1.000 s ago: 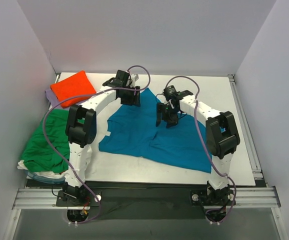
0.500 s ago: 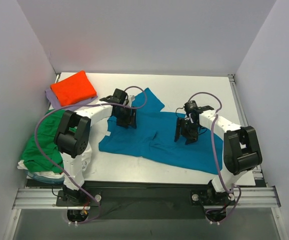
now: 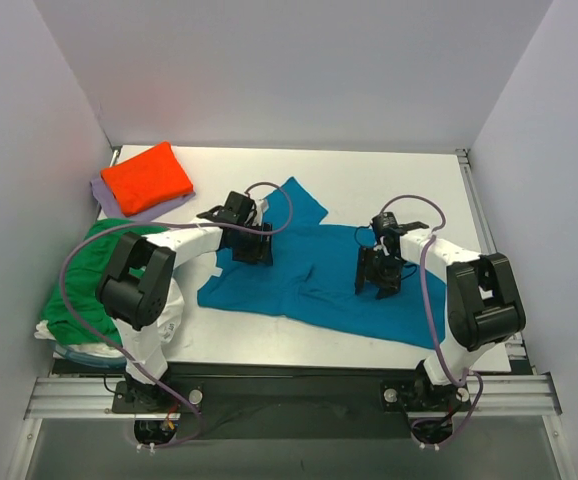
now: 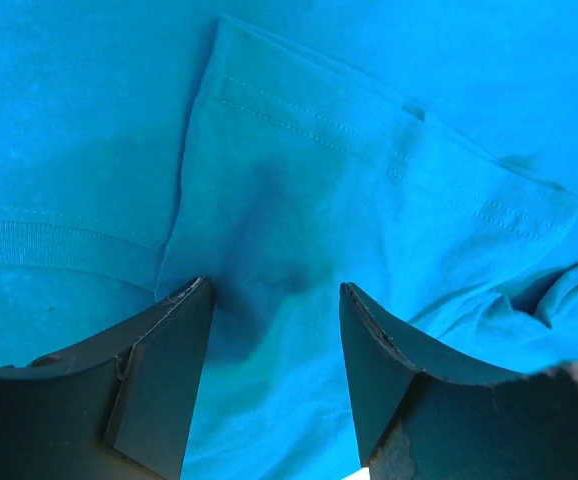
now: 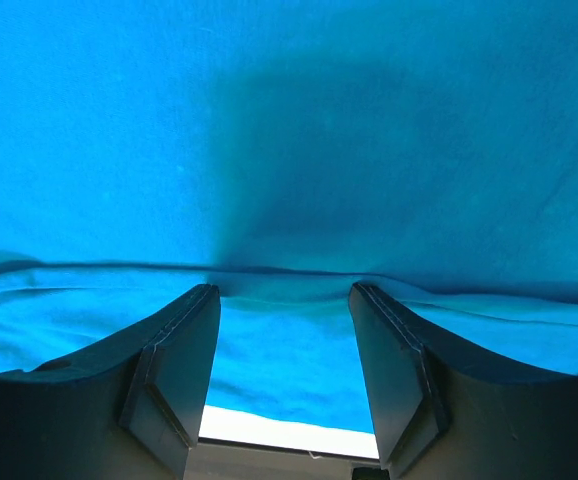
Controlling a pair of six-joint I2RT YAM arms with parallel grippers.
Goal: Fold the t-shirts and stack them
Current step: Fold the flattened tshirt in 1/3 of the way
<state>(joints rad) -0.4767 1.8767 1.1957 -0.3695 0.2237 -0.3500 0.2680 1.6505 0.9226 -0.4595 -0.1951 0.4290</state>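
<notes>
The left tool (image 4: 274,290) stands spread, its 2 dark fingers (image 4: 159,380) well apart and pinching nothing, tips down at the soft teal-blue short-sleeved cloth t-shirt (image 4: 369,150). Between those tips lies a hemmed sleeve flap of that shirt, its stitched edge running across the wrist view. Whether the tips press the cloth or hang just over it I cannot tell. The right tool (image 5: 284,292) is spread the same way, its 2 fingers (image 5: 174,370) apart with no cloth caught. A raised fold of the teal-blue shirt runs across at the level of the tips, and a pale strip of the white desk (image 5: 269,432) shows past the cloth's edge. Seen from above, the teal-blue shirt lies opened out and slightly rumpled across the middle of the desk. The left tool sits at its far left part, just beside the sleeve that points away from the arms, and the right tool sits over its right half. Beyond the teal-blue shirt and well to its left, a folded orange cloth t-shirt (image 3: 147,177) rests on a lavender cloth t-shirt (image 3: 104,195). Directly left of the teal-blue shirt, a crumpled green cloth t-shirt (image 3: 84,290) lies heaped, with a white cloth t-shirt (image 3: 43,330) showing under its near edge.
</notes>
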